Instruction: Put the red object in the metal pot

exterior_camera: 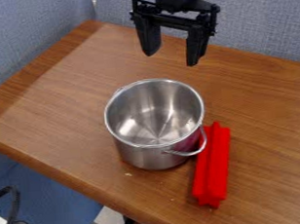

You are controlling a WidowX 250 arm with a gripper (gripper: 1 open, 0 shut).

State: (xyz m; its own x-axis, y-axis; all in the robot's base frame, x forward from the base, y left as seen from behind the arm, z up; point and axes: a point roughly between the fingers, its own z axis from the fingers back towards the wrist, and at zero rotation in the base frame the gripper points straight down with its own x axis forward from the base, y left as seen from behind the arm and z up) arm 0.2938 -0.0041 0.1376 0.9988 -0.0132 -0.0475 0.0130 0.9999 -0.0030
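I see my gripper [171, 46] hanging over the far part of the table [59, 87], pointing straight down with its two black fingers [148, 38] spread wide apart and nothing between them. It is well above the wood, and its fingertips sit clear of everything below.

Nearer to the camera than the gripper stands the metal pot [155, 122], upright and without a lid, its shiny inside bare. One small loop handle [184, 151] shows on its near right side.

Just beside the pot, on its right, I see the red object [212, 165] lying flat on the table. It is a long bar that runs from close to the pot's rim toward the near edge of the table, angled slightly. Its upper end looks to touch or nearly touch the pot's wall by the handle; I cannot tell which.

A blue wall [54, 16] rises behind the table.
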